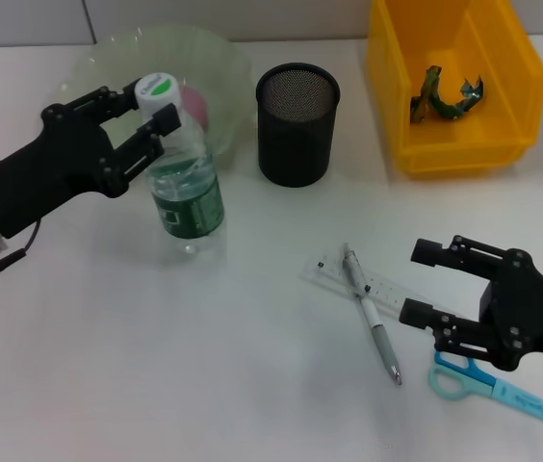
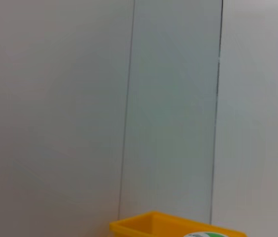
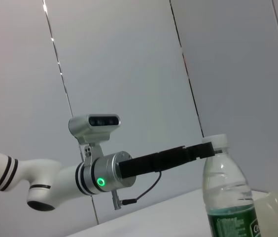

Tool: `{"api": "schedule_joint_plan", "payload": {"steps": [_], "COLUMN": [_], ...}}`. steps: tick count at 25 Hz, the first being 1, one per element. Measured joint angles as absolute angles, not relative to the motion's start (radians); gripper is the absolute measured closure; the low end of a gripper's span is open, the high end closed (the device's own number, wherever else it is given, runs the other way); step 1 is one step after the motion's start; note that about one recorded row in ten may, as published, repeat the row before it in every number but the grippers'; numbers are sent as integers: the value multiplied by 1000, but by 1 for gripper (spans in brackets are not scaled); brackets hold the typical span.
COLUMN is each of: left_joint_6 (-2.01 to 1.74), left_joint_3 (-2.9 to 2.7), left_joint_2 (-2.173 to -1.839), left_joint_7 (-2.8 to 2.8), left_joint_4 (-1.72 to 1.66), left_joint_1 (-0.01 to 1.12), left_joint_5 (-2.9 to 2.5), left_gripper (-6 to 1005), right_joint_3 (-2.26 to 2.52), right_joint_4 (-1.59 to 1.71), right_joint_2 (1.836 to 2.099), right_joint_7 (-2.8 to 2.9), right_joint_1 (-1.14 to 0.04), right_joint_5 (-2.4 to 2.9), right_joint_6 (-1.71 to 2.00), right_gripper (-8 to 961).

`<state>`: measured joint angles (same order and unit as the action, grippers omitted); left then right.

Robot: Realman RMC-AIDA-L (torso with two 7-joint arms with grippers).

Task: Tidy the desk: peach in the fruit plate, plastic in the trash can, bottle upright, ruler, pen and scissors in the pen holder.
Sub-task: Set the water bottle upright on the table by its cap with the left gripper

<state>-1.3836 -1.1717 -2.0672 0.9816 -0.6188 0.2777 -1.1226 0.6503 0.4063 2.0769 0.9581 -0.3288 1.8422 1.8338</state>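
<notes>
Your left gripper (image 1: 142, 109) is clamped on the water bottle (image 1: 183, 183), upright at 10 o'clock. Peach (image 1: 194, 101) is plated, plastic (image 1: 442, 99) binned. Ruler (image 1: 363, 281), pen (image 1: 374, 316) and scissors (image 1: 498, 388) wait near the right gripper (image 1: 426, 283), whose fingers are spread.

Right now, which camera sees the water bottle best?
The head view: the whole bottle stands upright, the left hand at its cap. The right wrist view shows its top half and label side-on. The left wrist view shows only a sliver of cap.
</notes>
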Motion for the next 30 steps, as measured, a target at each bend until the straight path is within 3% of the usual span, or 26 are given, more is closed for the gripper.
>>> {"api": "schedule_joint_plan", "payload": {"steps": [30], "left_joint_6": [-1405], "left_joint_3": [-1077], "left_joint_2": [-2074], "left_joint_7": [620], "left_joint_4": [-410], "left_joint_1": [334], "left_joint_5": [-1100], "left_gripper": [497], "right_joint_3": [640], "right_joint_4": [396], "right_joint_2": [2077], "right_joint_7": [954], "right_joint_1": [-341], "right_joint_5": [1842], "right_joint_6": [1831], "right_gripper": [238]}}
